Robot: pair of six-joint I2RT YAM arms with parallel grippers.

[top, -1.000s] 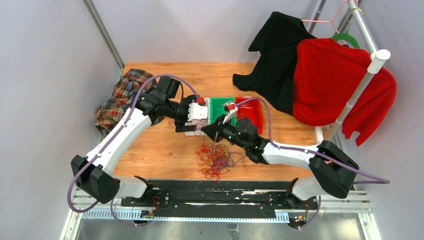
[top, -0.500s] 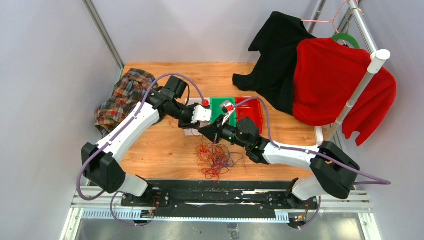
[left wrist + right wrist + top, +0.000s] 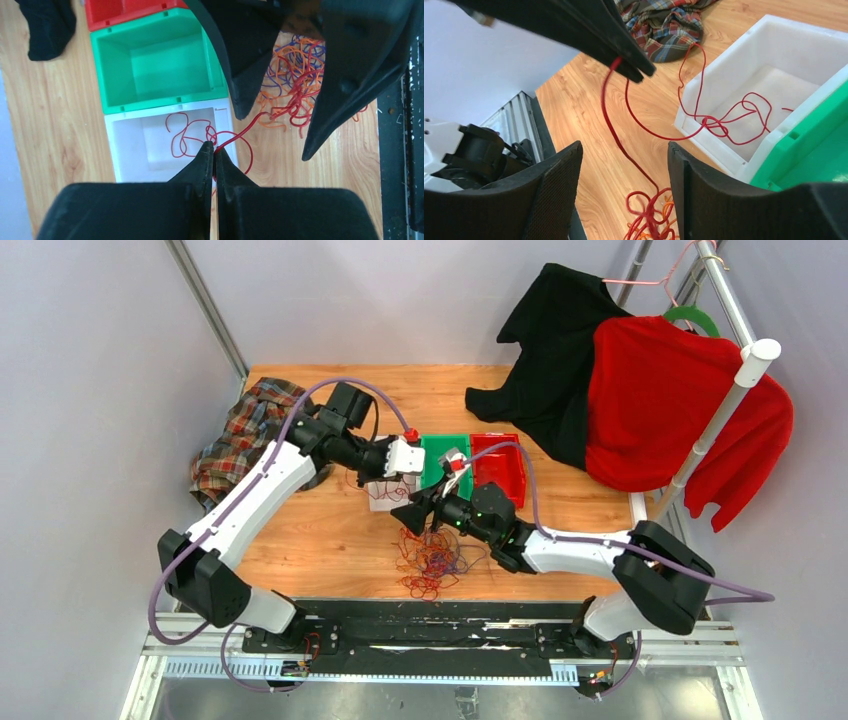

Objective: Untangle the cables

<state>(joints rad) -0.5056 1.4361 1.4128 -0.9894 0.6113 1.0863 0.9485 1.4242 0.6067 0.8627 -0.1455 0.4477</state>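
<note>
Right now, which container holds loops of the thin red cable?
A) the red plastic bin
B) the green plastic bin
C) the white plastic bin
C: loops of the thin red cable lie inside the white plastic bin, and the left end effector pinches that same cable close by.

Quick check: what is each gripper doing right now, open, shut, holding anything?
Left gripper: closed, pinching a red cable.
Right gripper: open, holding nothing.
</note>
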